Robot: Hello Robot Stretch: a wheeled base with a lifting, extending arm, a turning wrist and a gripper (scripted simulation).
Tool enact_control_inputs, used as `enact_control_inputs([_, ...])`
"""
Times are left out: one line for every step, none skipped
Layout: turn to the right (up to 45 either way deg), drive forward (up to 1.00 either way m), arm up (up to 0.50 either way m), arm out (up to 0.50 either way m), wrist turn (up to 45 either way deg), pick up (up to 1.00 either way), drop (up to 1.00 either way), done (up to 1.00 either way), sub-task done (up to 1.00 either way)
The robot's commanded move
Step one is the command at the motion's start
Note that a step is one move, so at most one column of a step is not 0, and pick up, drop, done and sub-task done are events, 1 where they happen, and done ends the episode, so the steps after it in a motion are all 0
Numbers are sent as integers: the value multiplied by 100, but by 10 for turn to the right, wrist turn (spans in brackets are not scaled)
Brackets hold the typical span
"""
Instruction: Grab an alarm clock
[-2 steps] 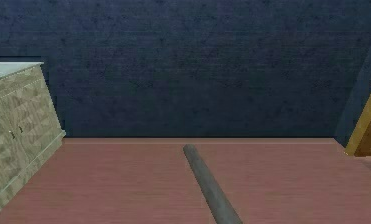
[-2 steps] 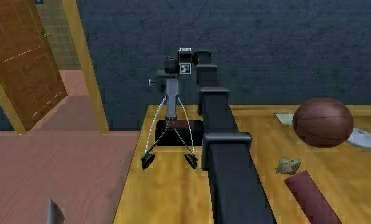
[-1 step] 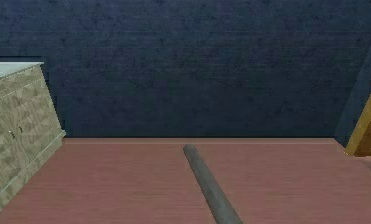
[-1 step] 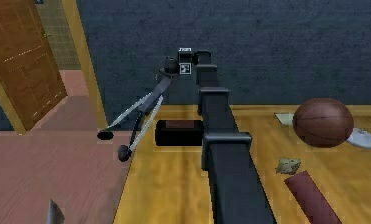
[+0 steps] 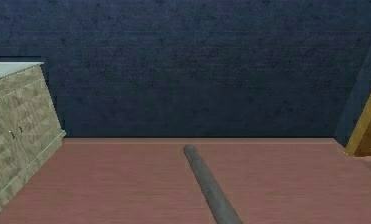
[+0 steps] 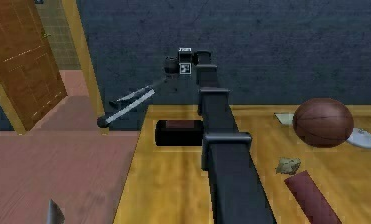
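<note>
- Your end effector [image 6: 109, 112] sits at the far end of the arm [image 6: 228, 150] in the arm side view. Its two thin fingers [image 6: 133, 98] slant down toward that view's left.
- The fingertips lie past the left edge of the wooden desk [image 6: 173, 190], with only pink floor [image 6: 63, 160] and dark wall behind them, so it holds nothing.
- You cannot tell whether the fingers are apart or together.
- A dark rectangular box [image 6: 178, 132] lies on the desk, just left of the arm and touching it in the picture.
- A brown ball [image 6: 323, 122] rests on the desk to the right of the arm, well apart from the end effector.
- Nearer the bottom edge there is a small grey-green lump [image 6: 290, 166], and below it a flat dark red thing [image 6: 315, 197].
- You cannot tell which of these shapes is the alarm clock; none is clear enough to name as one.
- A wooden door [image 6: 23, 60] stands at the arm side view's upper left.
- In the forward view, a dark blue wall [image 5: 193, 60] rises behind a reddish floor [image 5: 113, 180].
- A stone-patterned cabinet [image 5: 18, 120] stands at the forward view's left.
- A grey round bar [image 5: 208, 180] runs across the floor near the middle.
</note>
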Motion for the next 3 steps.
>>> enact_control_inputs([0,0,0,0,450,0,0,0,0])
enact_control_inputs([0,0,0,0,360,0,0,0,0])
enact_control_inputs([0,0,-30,0,0,0,0,0,0])
